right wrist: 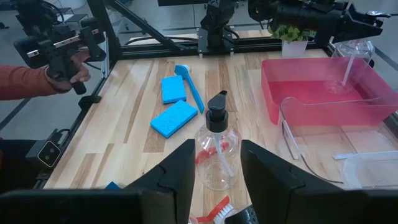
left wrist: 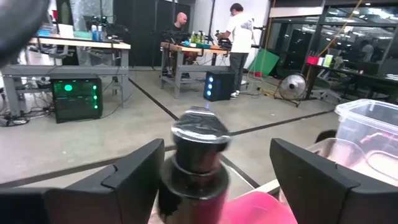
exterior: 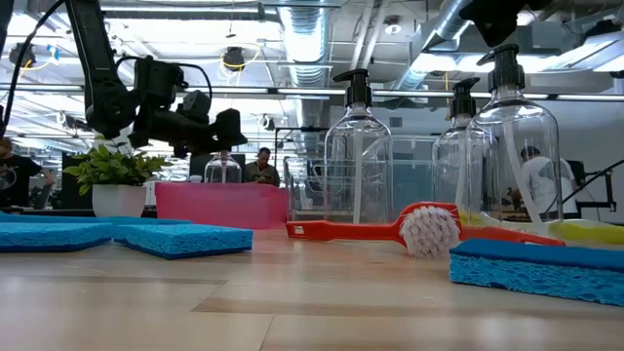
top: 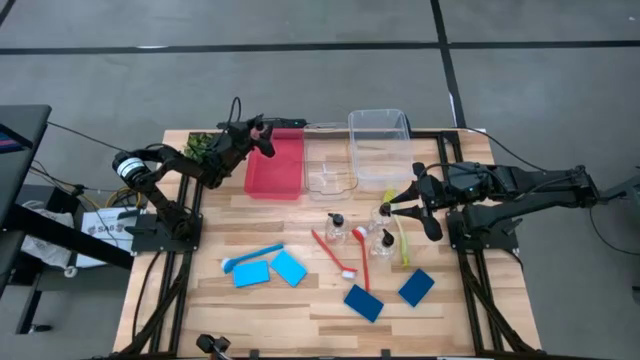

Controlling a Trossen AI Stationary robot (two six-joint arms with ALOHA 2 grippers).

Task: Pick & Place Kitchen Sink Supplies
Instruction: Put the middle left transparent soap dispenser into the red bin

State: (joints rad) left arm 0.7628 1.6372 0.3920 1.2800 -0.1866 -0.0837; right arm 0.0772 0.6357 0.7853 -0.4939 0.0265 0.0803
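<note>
Your left gripper [left wrist: 211, 180], fingers spread wide, straddles a blurred pump bottle [left wrist: 198, 163] over the pink bin [top: 275, 168]; whether your right gripper [right wrist: 214, 171] grips its bottle [right wrist: 216, 158] you cannot tell.

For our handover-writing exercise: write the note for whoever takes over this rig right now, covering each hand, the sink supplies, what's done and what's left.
Left hand: open over the pink plastic bin, around the small clear pump bottle with black top standing in it.
Right hand: around a second clear pump bottle on the wooden table; grip unclear.
Done: one bottle binned.
Left: other bottles, red brushes, yellow-green brush, blue brush, light-blue sponges, dark-blue sponges.
</note>
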